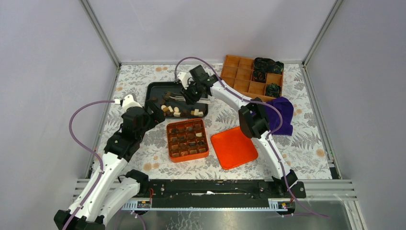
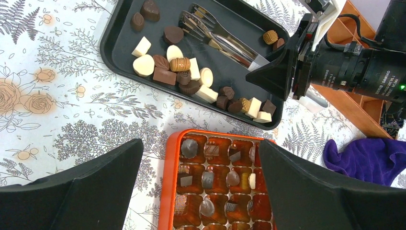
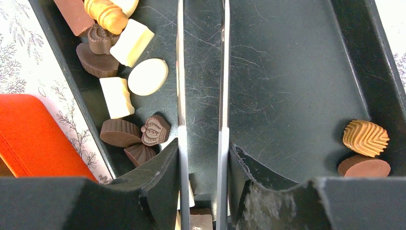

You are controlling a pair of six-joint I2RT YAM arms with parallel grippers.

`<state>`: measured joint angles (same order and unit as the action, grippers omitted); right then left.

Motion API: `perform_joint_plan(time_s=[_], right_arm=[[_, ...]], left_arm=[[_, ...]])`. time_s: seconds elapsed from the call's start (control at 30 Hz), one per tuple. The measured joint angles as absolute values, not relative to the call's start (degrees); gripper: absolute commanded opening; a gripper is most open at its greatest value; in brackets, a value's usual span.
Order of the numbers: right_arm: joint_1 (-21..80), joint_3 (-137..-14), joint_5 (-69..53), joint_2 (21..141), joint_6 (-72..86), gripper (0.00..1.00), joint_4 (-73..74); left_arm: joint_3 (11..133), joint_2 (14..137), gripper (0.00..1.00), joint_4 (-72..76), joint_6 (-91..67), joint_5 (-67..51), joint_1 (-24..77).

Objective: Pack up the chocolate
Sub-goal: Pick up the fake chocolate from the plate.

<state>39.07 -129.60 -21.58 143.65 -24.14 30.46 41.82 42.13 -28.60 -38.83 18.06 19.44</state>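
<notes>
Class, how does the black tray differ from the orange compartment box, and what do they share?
The black tray is dark and undivided; the orange box is bright and split into a grid. In the black tray chocolates lie loose; in the orange box they sit in separate cells. Both hold chocolates.

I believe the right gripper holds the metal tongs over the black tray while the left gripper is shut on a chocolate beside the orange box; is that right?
Not quite: the left wrist view shows the left gripper open and empty beside the orange box. The right gripper does hold the metal tongs over the black tray.
</notes>
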Motion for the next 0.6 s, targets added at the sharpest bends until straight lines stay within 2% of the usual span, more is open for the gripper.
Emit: perform_joint_plan(time_s=[0.27,0.6], right_arm=[[39.0,-128.5,-21.5,143.3,-24.0,0.17,29.0],[37.7,-123.0,-22.2,136.9,-21.5,0.10,28.8]], left_arm=[[42.4,42.5,0.99,-28.8,-38.9,18.0,19.4],[42.4,42.4,0.99,-28.6,-38.9,17.3,19.4]])
